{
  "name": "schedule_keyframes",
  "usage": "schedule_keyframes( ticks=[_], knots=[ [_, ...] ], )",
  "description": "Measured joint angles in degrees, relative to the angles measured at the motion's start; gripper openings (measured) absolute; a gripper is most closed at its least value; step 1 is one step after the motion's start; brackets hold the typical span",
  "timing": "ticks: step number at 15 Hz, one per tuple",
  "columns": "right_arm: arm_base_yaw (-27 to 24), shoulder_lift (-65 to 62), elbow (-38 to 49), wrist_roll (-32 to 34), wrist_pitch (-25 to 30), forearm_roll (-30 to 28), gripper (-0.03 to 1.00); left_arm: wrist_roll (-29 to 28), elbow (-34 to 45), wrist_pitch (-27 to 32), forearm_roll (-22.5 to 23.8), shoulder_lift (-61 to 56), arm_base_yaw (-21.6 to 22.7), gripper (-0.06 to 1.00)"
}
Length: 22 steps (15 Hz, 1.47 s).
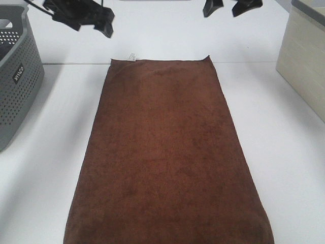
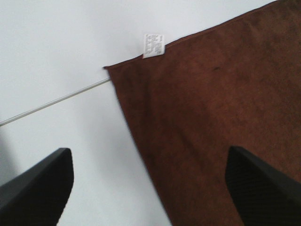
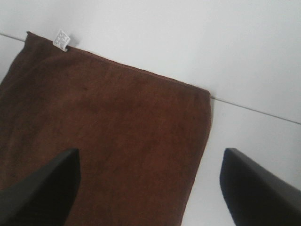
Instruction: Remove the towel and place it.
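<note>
The table [image 1: 45, 178] is white and carries everything. The towel [image 1: 165, 157] is dark brown and lies flat in the middle of the table, spread out with its long side running from near to far. Its near end goes out of the exterior view. A grey basket [image 1: 15, 76] with small holes stands at the far left, apart from the towel. A beige bin [image 1: 304, 61] stands at the far right, also apart from it. The left gripper [image 1: 94, 18] hangs above the table beyond the towel's far left corner. Its fingers [image 2: 37, 188] are wide apart and hold nothing. The right gripper [image 1: 231, 6] hangs beyond the far right corner, its fingers [image 3: 256, 188] also wide apart with nothing between them. A small white tag [image 1: 131, 56] sticks out from the far edge of the towel, near the left corner.
</note>
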Motion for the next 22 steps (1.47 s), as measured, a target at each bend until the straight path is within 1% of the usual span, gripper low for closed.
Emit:
schedule_keyframes(
  ticks=[1,2,3,5,6,8,9,10,11,13,15,17,18,19,22],
  knots=[
    [-1.3,-3.5,0.0,1.4,2.2,-0.1,0.79,-3.1,-0.1,3.6,2.6,-3.0,1.5,0.81],
    [-3.3,-6.8,0.0,2.6,3.7,-0.4,0.79,-5.6,-0.1,6.1,4.5,-5.9,4.4,0.81],
    [-4.3,-8.0,-0.1,2.8,4.6,-0.4,0.79,-6.3,-0.1,7.0,4.9,-7.2,6.1,0.81],
    [-7.1,-11.5,-0.2,4.2,8.3,-1.5,0.79,-7.2,-0.1,12.2,3.7,-10.6,12.3,0.81],
    [-7.3,-12.5,-0.2,4.2,9.5,-1.8,0.79,-7.2,-0.1,14.3,2.6,-11.7,14.6,0.81],
    [-7.0,-14.5,0.7,4.2,9.7,-1.1,0.79,-6.9,1.0,15.0,2.2,-14.8,16.1,0.81],
    [-6.6,-16.6,2.5,4.1,9.9,-0.9,0.79,-6.3,3.5,15.0,2.6,-17.0,16.1,0.81],
    [-5.2,-22.9,10.1,4.0,9.9,-2.1,0.79,-6.3,13.6,14.5,3.7,-24.6,16.1,0.81],
    [-4.5,-26.9,16.2,4.2,9.9,-3.6,0.79,-6.3,22.2,12.5,4.0,-29.6,16.1,0.81],
    [-3.9,-37.6,30.0,5.2,9.9,-5.9,0.79,-7.0,39.8,5.8,4.2,-42.7,16.1,0.81],
    [-3.8,-51.6,46.6,6.2,5.9,-6.2,0.79,-7.2,53.7,1.8,4.2,-57.1,16.1,0.81],
    [-3.8,-65.7,60.3,7.2,4.2,-6.2,0.79,-7.2,63.3,1.3,4.2,-69.9,16.1,0.81],
    [-3.8,-65.7,60.3,7.2,4.2,-6.2,0.79,-7.2,63.3,1.3,4.2,-69.9,16.1,0.81],
    [-3.8,-77.9,73.9,7.0,3.8,-6.2,0.79,-7.2,69.7,1.8,4.2,-80.5,16.1,0.81],
    [-3.8,-95.6,87.2,6.6,4.0,-6.1,0.79,-7.2,76.6,5.3,4.2,-94.1,16.1,0.81]
  ],
)
